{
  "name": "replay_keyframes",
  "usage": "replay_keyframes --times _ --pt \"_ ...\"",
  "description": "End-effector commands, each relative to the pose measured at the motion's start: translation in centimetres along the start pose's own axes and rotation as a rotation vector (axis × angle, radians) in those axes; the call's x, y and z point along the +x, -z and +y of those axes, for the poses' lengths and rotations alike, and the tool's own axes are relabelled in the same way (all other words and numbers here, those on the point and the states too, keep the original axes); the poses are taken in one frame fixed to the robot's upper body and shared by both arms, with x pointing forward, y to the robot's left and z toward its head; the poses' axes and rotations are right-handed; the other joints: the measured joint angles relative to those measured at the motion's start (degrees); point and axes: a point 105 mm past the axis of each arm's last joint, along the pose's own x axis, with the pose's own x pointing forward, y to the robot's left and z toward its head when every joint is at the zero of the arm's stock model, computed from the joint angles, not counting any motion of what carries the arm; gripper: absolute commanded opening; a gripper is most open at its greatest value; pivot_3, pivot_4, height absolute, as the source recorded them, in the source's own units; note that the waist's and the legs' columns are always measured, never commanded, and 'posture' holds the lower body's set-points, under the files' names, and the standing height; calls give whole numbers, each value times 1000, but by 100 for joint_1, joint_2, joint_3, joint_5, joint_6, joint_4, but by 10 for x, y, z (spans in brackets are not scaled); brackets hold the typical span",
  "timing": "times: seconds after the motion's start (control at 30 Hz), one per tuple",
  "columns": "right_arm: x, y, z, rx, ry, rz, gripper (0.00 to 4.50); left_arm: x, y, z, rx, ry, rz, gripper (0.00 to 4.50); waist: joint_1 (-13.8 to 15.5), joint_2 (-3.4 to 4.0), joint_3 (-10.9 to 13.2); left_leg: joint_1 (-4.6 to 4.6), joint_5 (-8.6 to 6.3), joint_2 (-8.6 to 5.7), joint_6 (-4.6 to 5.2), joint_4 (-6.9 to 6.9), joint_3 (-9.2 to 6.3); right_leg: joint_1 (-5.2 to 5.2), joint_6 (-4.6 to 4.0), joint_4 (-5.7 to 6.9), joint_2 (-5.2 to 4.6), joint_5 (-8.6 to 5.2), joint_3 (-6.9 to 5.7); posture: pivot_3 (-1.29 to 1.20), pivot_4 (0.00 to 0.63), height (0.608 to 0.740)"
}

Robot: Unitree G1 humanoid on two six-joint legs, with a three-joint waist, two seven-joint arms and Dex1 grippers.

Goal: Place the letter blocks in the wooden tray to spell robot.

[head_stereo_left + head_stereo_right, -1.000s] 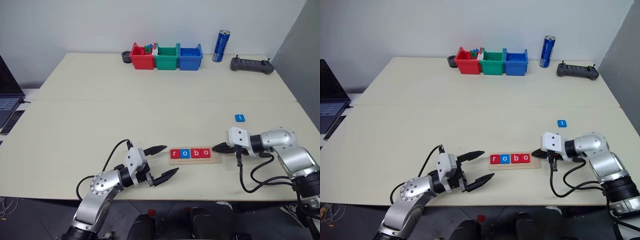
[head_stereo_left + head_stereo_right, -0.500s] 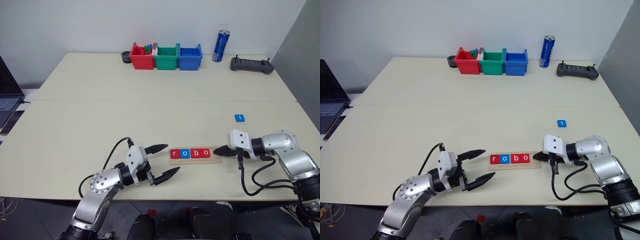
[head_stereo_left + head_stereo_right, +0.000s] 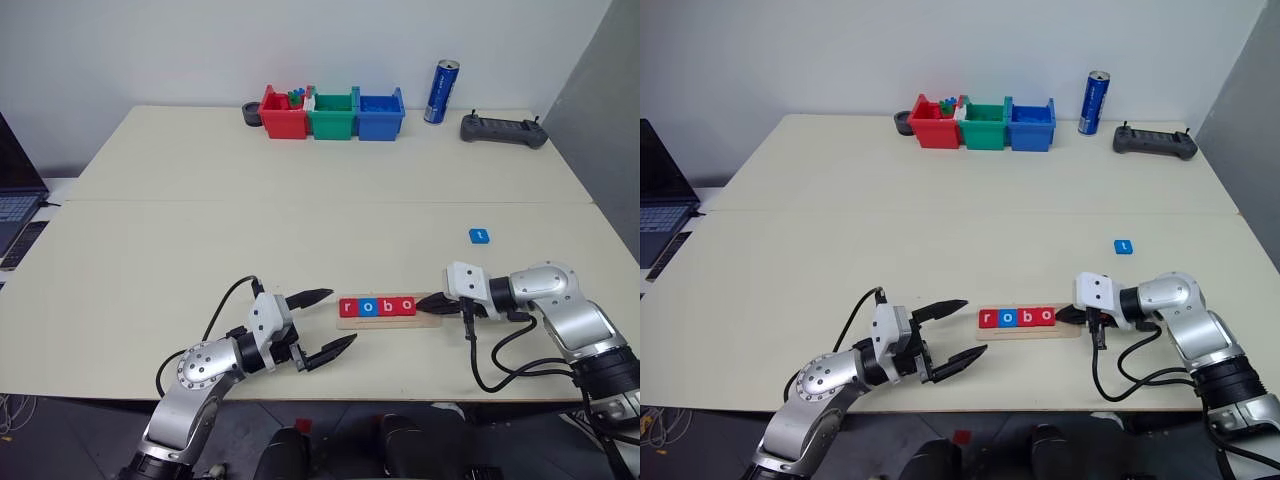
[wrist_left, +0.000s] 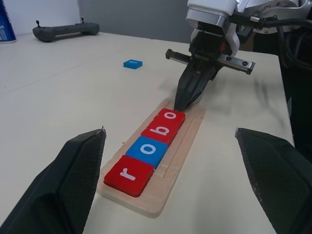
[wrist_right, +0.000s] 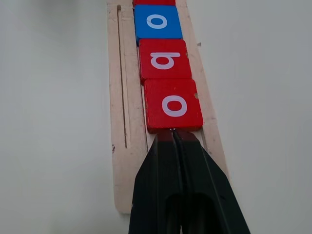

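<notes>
1. A cream table is standing against a white wall, carrying red, green and blue bins, a blue can and a dark controller along its far edge.
2. The wooden tray is lying near the front edge, between the two grippers.
3. Four letter blocks are sitting side by side in the tray, reading r, o, b, o: red, blue, red, red.
4. The tray's right end is sitting uncovered.
5. The fifth tile, the blue t block, is lying on the table well apart from the tray, farther back and to the right.
6. The right gripper is pointing left with its fingers pressed together, holding nothing, its tip touching the edge of the last red o.
7. The left gripper is hovering just left of the tray, its fingers spread wide and gripping nothing.
</notes>
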Motion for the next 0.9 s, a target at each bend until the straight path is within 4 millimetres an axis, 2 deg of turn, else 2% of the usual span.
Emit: replay_keyframes --times 0.03,0.27,0.47,0.57,0.6,0.73,0.83,0.9 --pt "-1 -11 -7 -42 16 -21 59 -3 -2 1 22 -9 -12 4500 1 0 0 0 0 0 0 0 0 0 0 0 0 0 0 0 150 740" --pt "-9 -12 -10 -37 24 -13 59 -3 1 3 24 -11 -12 4500 2 0 0 0 0 0 0 0 0 0 0 0 0 0 0 0 150 740" --pt "-41 -1 -16 -18 74 50 59 -4 3 3 25 -10 -14 4500 16 0 1 -1 0 -1 0 0 1 0 0 -1 -2 0 0 0 150 740" --pt "-58 -3 -29 47 183 29 59 -1 1 3 29 -9 -21 4500 9 -1 1 -1 0 -1 0 0 1 0 0 -2 -2 0 0 0 150 740" --pt "-65 -4 -39 75 259 10 59 0 0 3 31 -9 -24 4500 3 -1 1 -1 0 0 0 0 1 0 0 -2 -1 0 0 0 150 740" --pt "-84 9 -68 215 520 -17 1223 4 -5 2 37 -5 -36 4500 5 -1 1 -1 0 0 0 0 2 0 0 -1 0 0 2 0 150 740" --pt "-101 27 -91 342 776 -11 2306 7 -9 4 42 -3 -44 4500 7 -2 2 -3 0 -2 0 1 2 0 -1 0 -1 0 3 0 150 740" --pt "-107 31 -100 408 888 -45 2990 8 -10 5 47 -3 -47 4500 9 -1 2 -3 0 -2 0 0 1 0 -2 -1 -1 1 2 0 150 740"
